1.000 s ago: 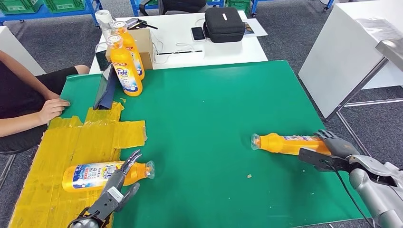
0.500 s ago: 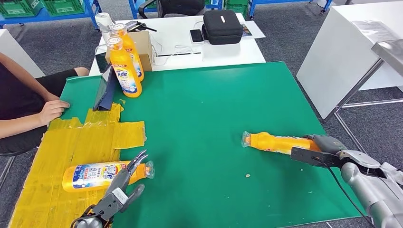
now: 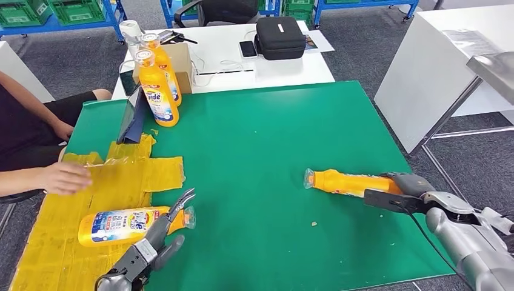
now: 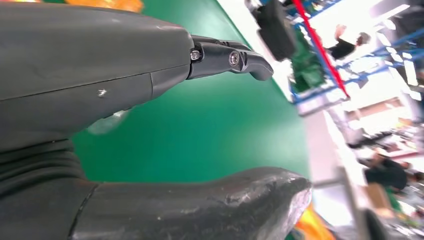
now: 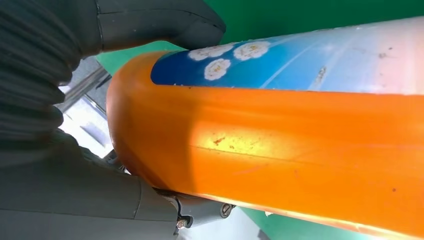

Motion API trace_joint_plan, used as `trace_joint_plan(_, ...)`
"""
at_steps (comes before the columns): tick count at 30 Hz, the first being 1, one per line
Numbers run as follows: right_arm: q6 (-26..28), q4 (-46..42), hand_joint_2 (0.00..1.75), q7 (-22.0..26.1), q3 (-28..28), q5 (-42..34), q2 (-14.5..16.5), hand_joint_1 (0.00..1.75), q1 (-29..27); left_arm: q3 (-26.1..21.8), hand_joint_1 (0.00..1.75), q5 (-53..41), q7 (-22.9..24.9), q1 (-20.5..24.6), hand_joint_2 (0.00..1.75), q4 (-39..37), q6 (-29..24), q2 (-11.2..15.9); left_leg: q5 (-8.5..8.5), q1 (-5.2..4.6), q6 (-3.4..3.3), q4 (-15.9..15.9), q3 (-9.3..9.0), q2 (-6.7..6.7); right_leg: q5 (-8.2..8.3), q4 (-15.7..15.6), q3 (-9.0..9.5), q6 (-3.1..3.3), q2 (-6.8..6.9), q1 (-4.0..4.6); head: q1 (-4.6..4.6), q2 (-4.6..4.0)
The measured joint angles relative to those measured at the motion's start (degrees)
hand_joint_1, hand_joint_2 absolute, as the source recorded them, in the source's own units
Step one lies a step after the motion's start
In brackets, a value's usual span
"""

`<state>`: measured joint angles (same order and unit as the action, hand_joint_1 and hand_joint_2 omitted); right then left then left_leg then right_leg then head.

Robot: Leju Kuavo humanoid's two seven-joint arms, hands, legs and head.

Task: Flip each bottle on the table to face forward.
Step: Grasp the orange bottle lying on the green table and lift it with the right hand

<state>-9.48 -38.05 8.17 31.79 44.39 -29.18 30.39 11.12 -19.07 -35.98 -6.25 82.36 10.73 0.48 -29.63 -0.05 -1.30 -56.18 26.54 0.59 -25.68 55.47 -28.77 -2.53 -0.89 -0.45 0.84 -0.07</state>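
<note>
Right hand (image 3: 405, 189) sits at the lower right of the head view, wrapped around the base end of an orange bottle (image 3: 345, 182) that lies on its side on the green mat (image 3: 260, 139), cap pointing toward frame left. The right wrist view backs that up — the bottle's orange body fills most of the picture, with the thumb (image 5: 160, 22) over it and the palm under it, so it's a proper grip.

Left hand (image 3: 154, 242) is at the lower left with fingers spread, holding nothing. Its fingertips reach up near the neck of a second bottle (image 3: 121, 224), which lies label-up on the yellow tape patch (image 3: 121, 176); hard to say from this angle whether they actually touch it.

Two more bottles (image 3: 156, 85) stand upright at the upper left of the mat — just beside a cardboard box (image 3: 182, 57). A person's hand (image 3: 63, 177) moves above the tape at the left edge.
</note>
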Motion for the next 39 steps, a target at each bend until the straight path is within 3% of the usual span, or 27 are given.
trace_joint_plan(6,0.2,0.6,1.75,5.4,-4.1,-12.5,5.2,1.75,-2.4,0.6,0.00,11.3,1.9,-1.0,0.00,6.1,5.9,-0.1,-0.36,0.31,0.13,0.0,-0.66,0.68,-0.08,-0.1,0.62,0.16,-0.67,0.33,0.03,0.00)
trace_joint_plan(14,-1.6,-1.4,1.75,6.6,-7.8,-16.6,8.1,1.75,-4.6,0.6,0.00,13.9,2.3,-1.5,0.00,9.0,7.7,-0.2,-0.29,0.36,0.11,0.0,-0.57,0.53,-0.11,-0.1,0.60,0.18,-0.60,0.39,0.02,0.00)
trace_joint_plan(17,-7.7,-3.3,1.75,9.7,-10.4,-27.3,10.7,1.75,-7.2,0.5,0.00,18.6,2.5,-1.5,0.00,9.6,10.0,-0.7,-0.30,0.37,0.12,0.0,-0.43,0.49,-0.12,-0.1,0.52,0.19,-0.56,0.39,0.01,0.00)
trace_joint_plan(20,-15.7,-7.2,1.75,9.9,-13.3,-40.6,15.1,1.75,-12.3,0.5,0.00,22.3,3.9,-1.3,0.00,10.0,11.5,-1.7,-0.26,0.37,0.12,0.0,-0.09,0.29,-0.13,-0.1,0.22,0.19,-0.38,0.38,0.05,0.00)
trace_joint_plan(24,-18.9,-11.4,1.75,8.8,-13.9,-48.7,20.3,1.75,-16.4,0.9,0.00,25.1,5.3,-0.9,1.75,10.1,12.3,-3.3,-0.12,0.37,0.23,0.0,0.40,0.23,-0.12,0.0,-0.25,0.19,-0.31,0.38,0.05,0.00)
trace_joint_plan(32,-13.3,-16.3,1.75,7.5,-9.7,-49.3,29.2,1.75,-17.6,3.6,0.00,28.6,8.1,-0.9,1.75,10.1,11.9,-5.6,-0.03,0.36,0.25,-0.1,0.92,0.16,-0.11,0.1,-0.75,0.18,-0.17,0.32,0.04,0.00)
trace_joint_plan(39,-11.1,-18.0,1.75,7.1,-4.9,-48.2,33.5,1.75,-16.9,4.8,0.00,25.7,8.2,-1.1,1.75,10.1,8.5,-6.3,-0.02,0.35,0.25,-0.1,1.21,-0.02,-0.11,0.1,-0.98,0.17,0.02,0.30,0.02,0.00)
